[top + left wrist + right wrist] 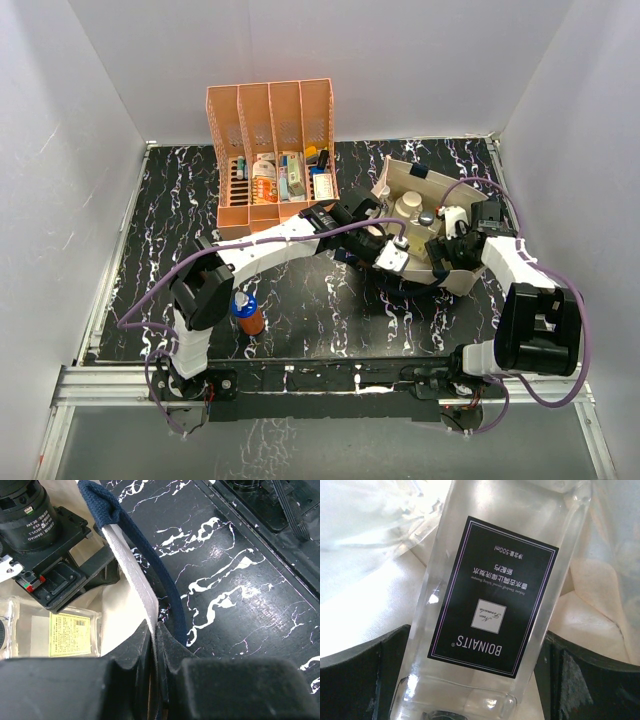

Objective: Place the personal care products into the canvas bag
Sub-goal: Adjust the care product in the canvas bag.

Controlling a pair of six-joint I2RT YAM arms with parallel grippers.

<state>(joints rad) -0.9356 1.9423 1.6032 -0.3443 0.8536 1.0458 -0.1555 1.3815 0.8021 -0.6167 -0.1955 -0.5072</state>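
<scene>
Left end effector (156, 635) clenches the canvas bag (402, 178) rim; right end effector (477, 652) gapes around a clear bottle (490, 605) inside — one orange-brown bottle (250, 316) waits on the worktop (330, 300).

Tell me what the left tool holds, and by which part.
The left tool pinches the canvas bag by its top rim, beside the navy strap handle.

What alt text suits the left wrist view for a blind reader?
The left claw is shut on the rim of the canvas bag, beside its navy strap. Inside lies a clear bottle; the black marbled table shows at right.
</scene>
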